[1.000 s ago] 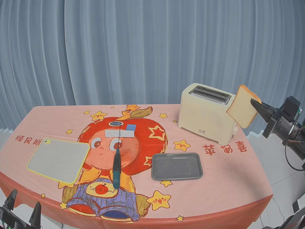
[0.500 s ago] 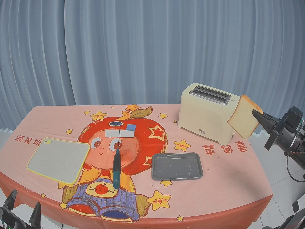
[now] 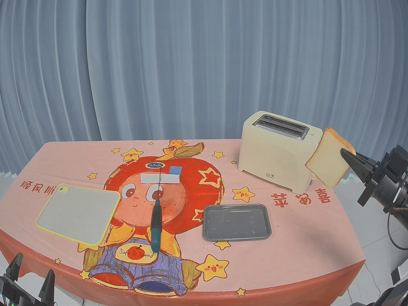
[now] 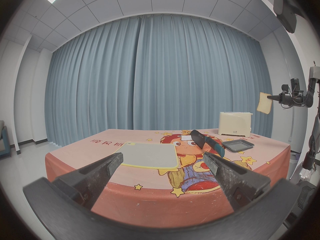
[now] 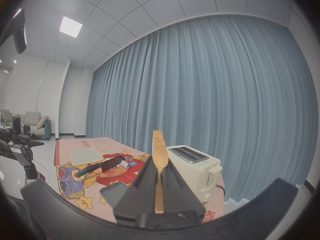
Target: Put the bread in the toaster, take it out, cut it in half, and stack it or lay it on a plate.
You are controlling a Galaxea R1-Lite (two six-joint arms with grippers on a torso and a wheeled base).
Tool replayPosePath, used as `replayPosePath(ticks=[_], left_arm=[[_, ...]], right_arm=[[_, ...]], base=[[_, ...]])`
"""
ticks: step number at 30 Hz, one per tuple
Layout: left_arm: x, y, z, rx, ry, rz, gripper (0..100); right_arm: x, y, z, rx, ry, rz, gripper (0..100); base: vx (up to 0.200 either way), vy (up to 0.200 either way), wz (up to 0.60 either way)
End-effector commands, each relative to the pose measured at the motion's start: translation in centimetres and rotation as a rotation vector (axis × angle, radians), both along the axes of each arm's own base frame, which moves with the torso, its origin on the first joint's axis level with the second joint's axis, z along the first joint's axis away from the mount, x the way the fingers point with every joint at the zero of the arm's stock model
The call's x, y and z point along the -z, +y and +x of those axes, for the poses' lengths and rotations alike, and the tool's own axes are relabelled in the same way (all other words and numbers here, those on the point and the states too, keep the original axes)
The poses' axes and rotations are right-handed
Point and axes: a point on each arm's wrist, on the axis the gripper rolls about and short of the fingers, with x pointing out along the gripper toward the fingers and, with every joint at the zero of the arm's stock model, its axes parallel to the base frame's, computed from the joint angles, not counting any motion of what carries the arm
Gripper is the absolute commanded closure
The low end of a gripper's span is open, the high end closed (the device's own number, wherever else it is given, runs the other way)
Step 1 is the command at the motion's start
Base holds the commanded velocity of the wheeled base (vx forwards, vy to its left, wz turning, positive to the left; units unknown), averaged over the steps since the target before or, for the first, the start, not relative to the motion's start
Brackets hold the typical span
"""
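Note:
My right gripper (image 3: 349,154) is shut on a slice of bread (image 3: 329,157), held in the air just off the right end of the cream toaster (image 3: 274,149). In the right wrist view the bread (image 5: 159,153) stands edge-on between the fingers, with the toaster (image 5: 194,167) beyond. The toaster's two slots face up and look empty. A teal-handled knife (image 3: 156,222) lies at mid-table, blade pointing away. The grey tray (image 3: 236,222) sits in front of the toaster. My left gripper (image 3: 29,273) is open, low at the near left table edge, its fingers (image 4: 238,178) apart.
A grey cutting board with a yellow rim (image 3: 77,213) lies at the near left. A small white and blue card (image 3: 162,177) lies by the knife blade. The table edge drops off just right of the toaster, and blue curtains hang behind.
My right gripper has carried the bread downward and slightly to the right, away from the toaster top. The left arm and table items have not moved.

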Motion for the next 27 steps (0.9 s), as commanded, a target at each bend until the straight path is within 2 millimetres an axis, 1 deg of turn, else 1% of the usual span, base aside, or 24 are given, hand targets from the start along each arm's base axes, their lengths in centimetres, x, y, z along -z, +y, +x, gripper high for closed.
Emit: replayPosePath(ticks=[1,4,20,27], left_arm=[[0.49,0.0,0.12,0.0,0.018,-0.002,0],[0.49,0.0,0.12,-0.002,0.018,-0.002,0],[0.49,0.0,0.12,-0.002,0.018,-0.002,0],[0.49,0.01,0.12,0.0,0.018,-0.002,0]], right_arm=[[-0.22,-0.05,-0.18,-0.001,-0.012,0.003,100],[-0.28,-0.03,-0.2,-0.003,-0.015,0.004,100],[0.11,-0.02,-0.09,-0.003,0.006,-0.005,100],[0.24,-0.02,-0.09,0.0,0.0,-0.028,100]], base=[[0.0,0.0,0.0],[0.0,0.0,0.0],[-0.2,0.0,0.0],[0.0,0.0,0.0]])
